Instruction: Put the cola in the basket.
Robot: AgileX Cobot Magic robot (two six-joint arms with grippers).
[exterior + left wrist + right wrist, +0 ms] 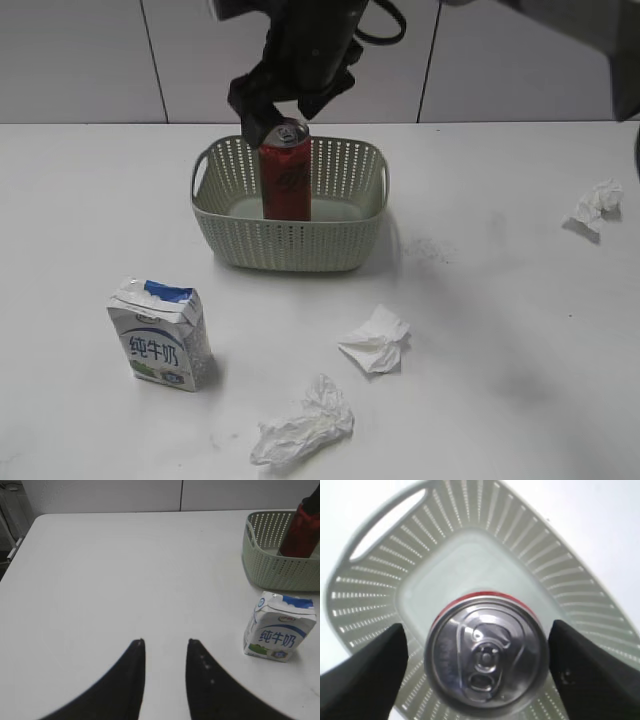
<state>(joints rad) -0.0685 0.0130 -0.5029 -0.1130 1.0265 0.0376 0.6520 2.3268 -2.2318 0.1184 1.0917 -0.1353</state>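
Note:
The cola (287,172), a tall red can with a silver top, stands upright inside the pale green basket (290,250) at the back middle of the table. My right gripper (274,112) hangs just over the can's top. In the right wrist view the gripper (477,627) is open, with a finger on each side of the cola (487,655) and a small gap to it, over the basket (370,595). My left gripper (165,642) is open and empty over bare table. The left wrist view shows the basket (270,570) and the cola (300,527) at its far right.
A white-and-blue milk carton (160,335) stands at the front left and also shows in the left wrist view (279,632). Crumpled tissues lie at the front middle (375,340), the front edge (300,425) and the far right (597,203).

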